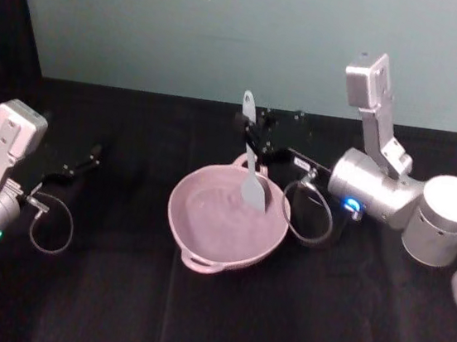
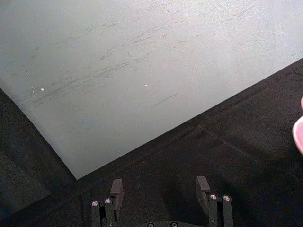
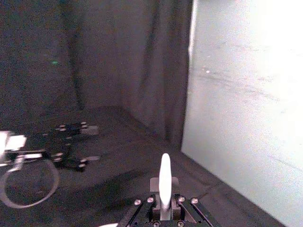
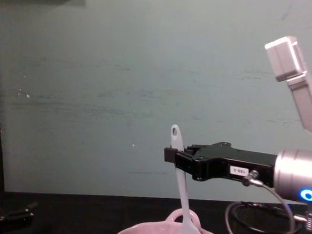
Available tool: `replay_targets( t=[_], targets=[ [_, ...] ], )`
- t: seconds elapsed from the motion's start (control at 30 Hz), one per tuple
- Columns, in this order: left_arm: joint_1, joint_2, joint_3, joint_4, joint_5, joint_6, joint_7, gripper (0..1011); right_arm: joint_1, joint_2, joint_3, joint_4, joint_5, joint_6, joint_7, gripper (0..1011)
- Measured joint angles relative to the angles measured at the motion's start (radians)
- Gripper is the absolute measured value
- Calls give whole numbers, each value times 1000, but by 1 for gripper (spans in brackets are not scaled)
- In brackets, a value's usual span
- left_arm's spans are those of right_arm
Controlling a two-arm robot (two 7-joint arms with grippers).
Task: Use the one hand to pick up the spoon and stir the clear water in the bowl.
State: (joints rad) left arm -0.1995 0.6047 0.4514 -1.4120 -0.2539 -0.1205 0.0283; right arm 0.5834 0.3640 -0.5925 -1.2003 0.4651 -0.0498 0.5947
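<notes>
right gripper (image 4: 174,156) clamps spoon (image 4: 183,200) | axis near-upright, blade down inside bowl (image 1: 175,214), frame centre | left gripper (image 2: 161,190) wide, parked left

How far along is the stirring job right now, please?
Done: the spoon is lifted, with the right gripper jaws shut on its handle. In hand: its blade hangs inside the bowl. Left: the stirring itself; the water cannot be made out. The left gripper sits open, far left.

Glossy pink bowl (image 1: 193,210), smooth white plastic-looking spoon (image 1: 254,192) — matt black cloth (image 1: 112,307) beneath.
</notes>
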Motion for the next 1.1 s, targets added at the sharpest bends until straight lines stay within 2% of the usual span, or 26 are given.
replay_targets(
  t=[0.1,0.17,0.23,0.43,0.6,0.63,0.7,0.73,0.8,0.93,1.1],
  targets=[
    [0,0,0,0,0,0,0,1011,-23,19,6,-46,14,25,23,122],
    [0,0,0,0,0,0,0,1011,-51,37,12,-97,41,56,57,121],
    [0,0,0,0,0,0,0,1011,-62,41,13,-117,57,69,72,121],
    [0,0,0,0,0,0,0,1011,-79,23,4,-126,107,86,108,121],
    [0,0,0,0,0,0,0,1011,-60,-43,-6,-38,132,39,117,121],
    [0,0,0,0,0,0,0,1011,-60,-43,-6,-38,132,39,117,122],
    [0,0,0,0,0,0,0,1011,-39,-82,-3,32,139,1,118,121],
    [0,0,0,0,0,0,0,1011,-39,-82,-3,32,139,1,118,122],
    [0,0,0,0,0,0,0,1011,-23,-108,3,82,139,-33,117,121],
    [0,0,0,0,0,0,0,1011,6,-152,21,167,126,-91,96,121],
    [0,0,0,0,0,0,0,1011,24,-176,38,222,93,-138,56,121]
  ],
)
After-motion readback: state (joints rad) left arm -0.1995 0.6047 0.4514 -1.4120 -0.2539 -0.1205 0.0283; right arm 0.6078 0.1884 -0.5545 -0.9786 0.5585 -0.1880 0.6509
